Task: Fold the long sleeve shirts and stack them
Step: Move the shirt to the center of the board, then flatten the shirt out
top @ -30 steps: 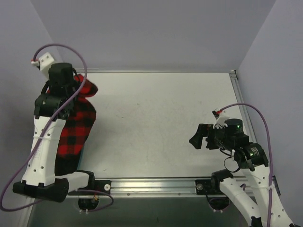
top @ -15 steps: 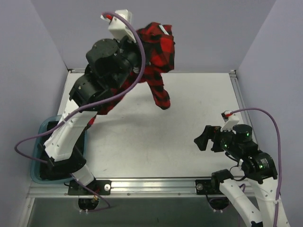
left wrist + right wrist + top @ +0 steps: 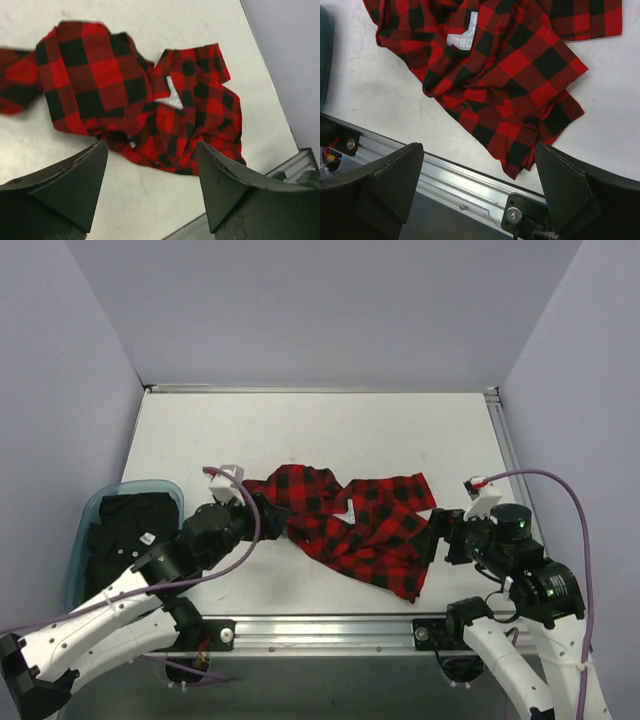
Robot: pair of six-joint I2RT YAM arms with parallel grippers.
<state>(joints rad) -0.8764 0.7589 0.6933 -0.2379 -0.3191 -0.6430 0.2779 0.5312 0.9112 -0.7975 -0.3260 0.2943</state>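
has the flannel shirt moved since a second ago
Yes. The flannel shirt went from the table's left edge to its middle, now lying crumpled near the front rail.

Flannel shirt (image 3: 352, 527) out of left claw (image 3: 268, 512), onto table (image 3: 300, 430).

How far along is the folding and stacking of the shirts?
Done: one flannel shirt lies crumpled on the table. In hand: nothing; the left end effector and right end effector are both open. Left: flattening, folding and stacking it; dark cloth lies in the bin.
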